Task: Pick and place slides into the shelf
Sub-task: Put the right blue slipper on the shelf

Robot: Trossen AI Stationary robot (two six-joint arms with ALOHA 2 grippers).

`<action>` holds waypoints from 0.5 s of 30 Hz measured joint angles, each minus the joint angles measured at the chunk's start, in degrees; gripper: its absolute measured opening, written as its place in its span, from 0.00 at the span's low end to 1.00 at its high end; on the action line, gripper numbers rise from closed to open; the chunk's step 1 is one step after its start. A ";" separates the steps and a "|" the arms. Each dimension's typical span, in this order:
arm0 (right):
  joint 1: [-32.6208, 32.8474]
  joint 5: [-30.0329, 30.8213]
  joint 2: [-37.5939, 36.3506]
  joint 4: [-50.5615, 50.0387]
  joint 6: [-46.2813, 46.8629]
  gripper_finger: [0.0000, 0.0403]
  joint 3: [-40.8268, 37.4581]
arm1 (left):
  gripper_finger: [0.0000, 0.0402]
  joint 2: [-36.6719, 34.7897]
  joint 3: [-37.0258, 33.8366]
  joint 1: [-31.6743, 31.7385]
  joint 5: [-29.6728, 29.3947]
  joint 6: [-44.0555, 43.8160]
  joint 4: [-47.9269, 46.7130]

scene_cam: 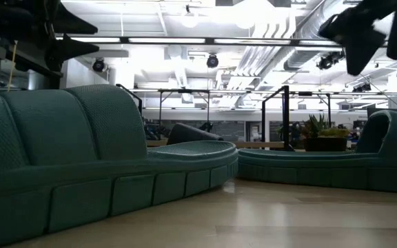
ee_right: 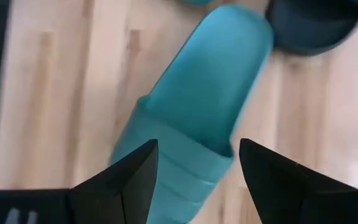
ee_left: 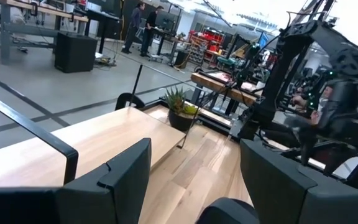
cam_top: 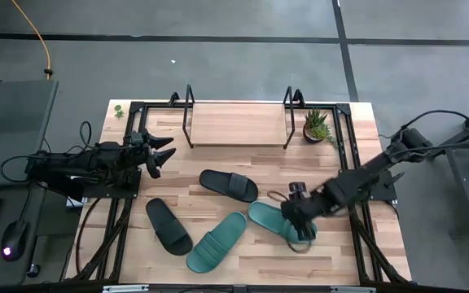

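Observation:
Two teal slides (cam_top: 216, 242) (cam_top: 269, 220) and two black slides (cam_top: 228, 185) (cam_top: 168, 225) lie sole-down on the wooden tabletop. The shelf (cam_top: 238, 122), a light board between black tube ends, stands at the far edge. My right gripper (cam_top: 302, 221) hangs open, slanting down over the right teal slide (ee_right: 197, 112), one finger to each side of its strap end, apart from it. My left gripper (cam_top: 163, 153) waits open and level at the table's left, left of the shelf board (ee_left: 73, 143).
A small potted plant (cam_top: 316, 126) stands right of the shelf at the far right. A black slide's end (ee_right: 309, 25) lies just beyond the teal one. Black frame rails (cam_top: 120, 220) run along both table sides. Bare wood lies between shelf and slides.

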 joint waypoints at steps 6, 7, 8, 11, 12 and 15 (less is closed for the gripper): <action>10.78 21.15 0.00 -2.78 4.72 0.54 -0.94 | 0.57 0.00 0.00 -0.01 0.00 -0.02 -0.07; 12.25 23.60 0.00 -3.69 6.04 0.54 -1.24 | 0.57 0.00 0.00 -0.01 0.00 -0.02 -0.07; 13.43 25.51 0.05 -4.28 7.52 0.54 -1.51 | 0.57 0.00 0.00 0.00 0.00 -0.02 -0.07; 16.25 28.34 1.02 -7.78 12.47 0.54 -1.62 | 0.57 0.00 0.00 0.00 0.00 -0.02 -0.09; 16.82 28.78 1.61 -8.84 14.08 0.54 -1.64 | 0.57 0.00 0.00 -0.01 0.00 -0.02 -0.11; 18.11 28.66 4.43 -10.75 18.00 0.54 -1.66 | 0.57 0.00 0.00 -0.02 0.00 -0.02 -0.15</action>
